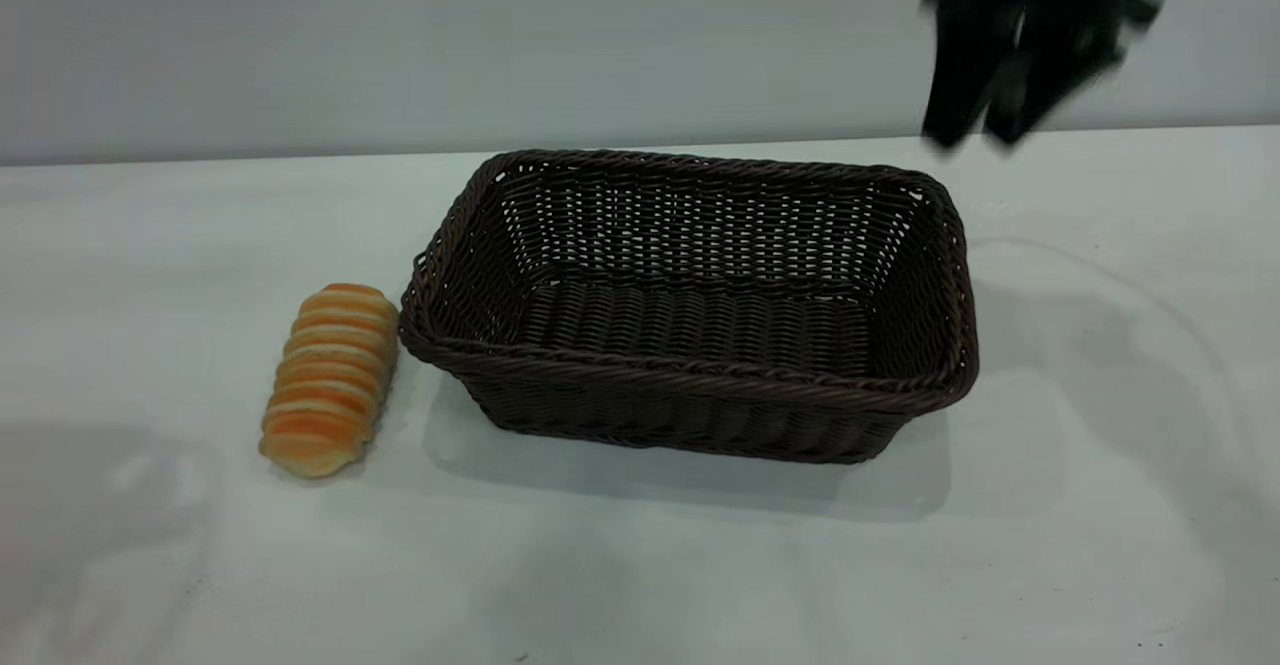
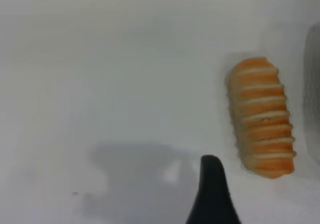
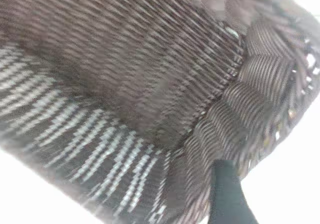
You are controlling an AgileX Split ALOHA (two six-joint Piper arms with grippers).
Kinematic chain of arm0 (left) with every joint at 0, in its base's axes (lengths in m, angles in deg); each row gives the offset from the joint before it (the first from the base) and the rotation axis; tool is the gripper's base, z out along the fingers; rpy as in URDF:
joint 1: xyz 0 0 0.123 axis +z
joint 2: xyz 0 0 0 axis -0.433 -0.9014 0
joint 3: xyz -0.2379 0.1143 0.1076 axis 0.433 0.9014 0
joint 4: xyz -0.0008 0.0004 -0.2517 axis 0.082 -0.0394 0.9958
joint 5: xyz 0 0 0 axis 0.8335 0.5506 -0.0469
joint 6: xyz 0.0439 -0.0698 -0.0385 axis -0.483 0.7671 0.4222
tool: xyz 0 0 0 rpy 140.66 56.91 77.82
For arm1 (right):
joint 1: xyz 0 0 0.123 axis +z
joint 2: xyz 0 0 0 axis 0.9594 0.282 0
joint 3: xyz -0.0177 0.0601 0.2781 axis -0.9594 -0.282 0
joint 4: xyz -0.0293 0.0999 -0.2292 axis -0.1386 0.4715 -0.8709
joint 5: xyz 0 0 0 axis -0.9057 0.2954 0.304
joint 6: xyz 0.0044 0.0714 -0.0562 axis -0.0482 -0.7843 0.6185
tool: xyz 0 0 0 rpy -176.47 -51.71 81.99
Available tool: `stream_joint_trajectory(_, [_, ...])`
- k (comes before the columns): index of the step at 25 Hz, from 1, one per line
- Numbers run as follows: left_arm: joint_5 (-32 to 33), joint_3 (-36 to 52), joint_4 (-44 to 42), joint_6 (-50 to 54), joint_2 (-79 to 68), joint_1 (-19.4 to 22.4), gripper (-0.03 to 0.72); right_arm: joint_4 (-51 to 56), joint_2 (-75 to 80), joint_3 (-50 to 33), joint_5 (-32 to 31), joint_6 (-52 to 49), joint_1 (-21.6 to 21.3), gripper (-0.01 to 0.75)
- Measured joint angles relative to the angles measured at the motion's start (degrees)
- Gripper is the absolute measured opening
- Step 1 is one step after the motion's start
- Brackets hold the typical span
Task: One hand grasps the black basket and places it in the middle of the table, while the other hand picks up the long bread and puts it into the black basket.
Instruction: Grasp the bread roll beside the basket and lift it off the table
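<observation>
The black basket [image 1: 700, 295] stands empty near the middle of the table [image 1: 1100, 465]. The long bread [image 1: 330, 377] lies on the table just off the basket's left end, not touching it. My right gripper [image 1: 975, 133] hangs open and empty above the table behind the basket's far right corner. In the right wrist view one of its fingers [image 3: 225, 194] shows over the basket's inner corner [image 3: 150, 84]. My left gripper is outside the exterior view. In the left wrist view one finger [image 2: 212, 189] shows above the table beside the bread [image 2: 261, 116], holding nothing.
A plain grey wall [image 1: 400, 35] runs behind the table's far edge. Bare table surface lies in front of the basket and to both sides. The left arm's shadow [image 1: 100, 505] falls on the table at the front left.
</observation>
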Motion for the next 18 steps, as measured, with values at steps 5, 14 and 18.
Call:
stream_joint_trajectory(5, [-4.4, -1.3, 4.1, -3.3, -15.2, -3.7, 0.579, 2.8, -13.5, -3.5, -5.8, 2.0, 0.0, 0.469])
stream_joint_trajectory(14, [-5.6, -15.9, 5.1, -3.6, -39.8, -8.5, 0.579, 4.1, -38.2, -23.0, -5.8, 3.6, 0.0, 0.438])
stream_joint_trajectory(18, [-5.5, -22.0, 7.6, -3.6, -47.2, -9.5, 0.579, 4.2, -47.3, -32.0, -4.5, 3.2, 0.0, 0.438])
